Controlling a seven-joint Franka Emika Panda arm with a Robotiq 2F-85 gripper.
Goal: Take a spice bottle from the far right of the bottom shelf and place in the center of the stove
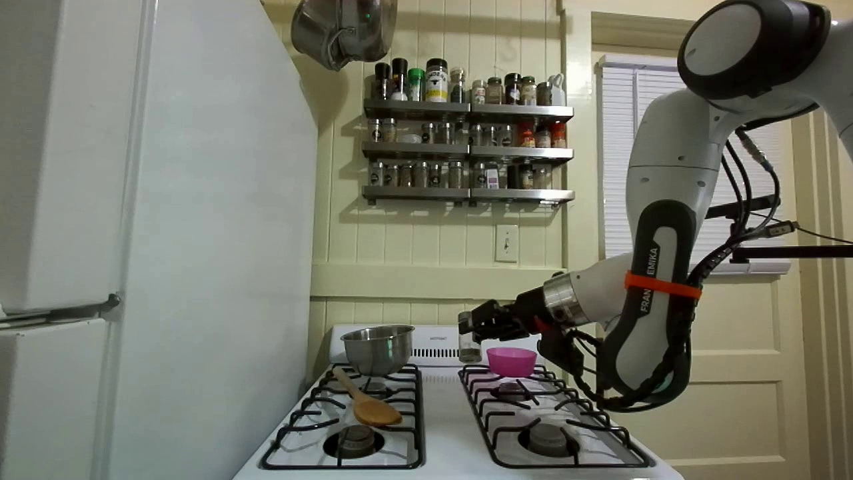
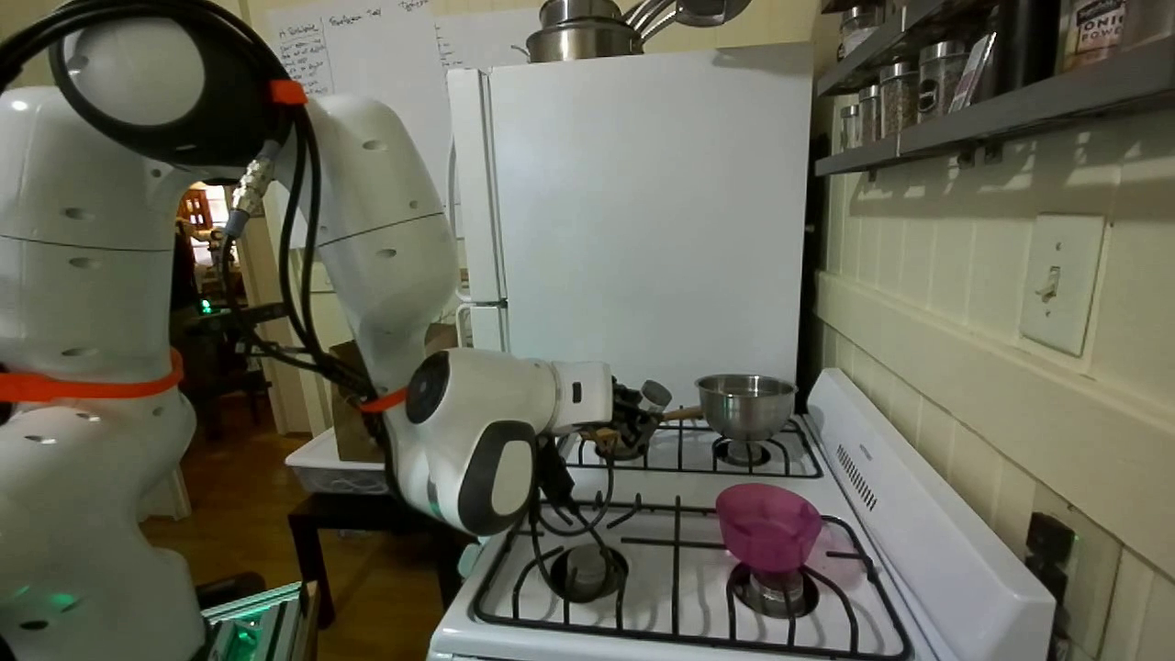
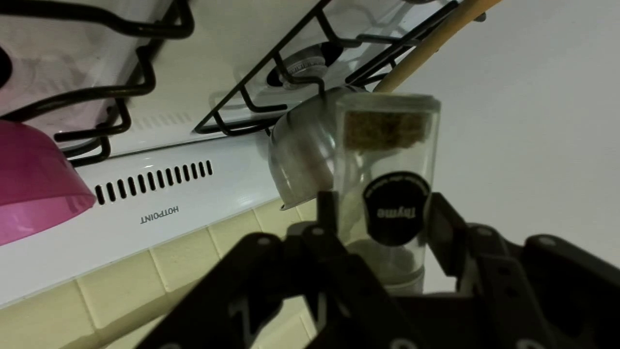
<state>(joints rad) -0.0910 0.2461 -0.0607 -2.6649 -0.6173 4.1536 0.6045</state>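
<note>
The spice bottle (image 3: pixel 387 145) is a clear glass jar with a black "Thyme" label and some dried herb inside; its label reads upside down in the wrist view. My gripper (image 3: pixel 382 213) is shut on its sides. In an exterior view the bottle (image 1: pixel 470 347) hangs about upright from the gripper (image 1: pixel 470 325), above the stove (image 1: pixel 448 427), toward its back. In an exterior view only the bottle's top (image 2: pixel 654 396) shows past the gripper (image 2: pixel 638 413). The bottom shelf (image 1: pixel 416 193) holds several similar jars; part of it (image 2: pixel 991 124) also shows in an exterior view.
A pink bowl (image 1: pixel 512 361) sits on the back grate near the gripper. A steel pot (image 1: pixel 378 350) and a wooden spoon (image 1: pixel 373 408) lie on the opposite grates. The raised back panel (image 2: pixel 918 514) and wall stand behind. A white refrigerator (image 1: pixel 226 200) stands beside the stove.
</note>
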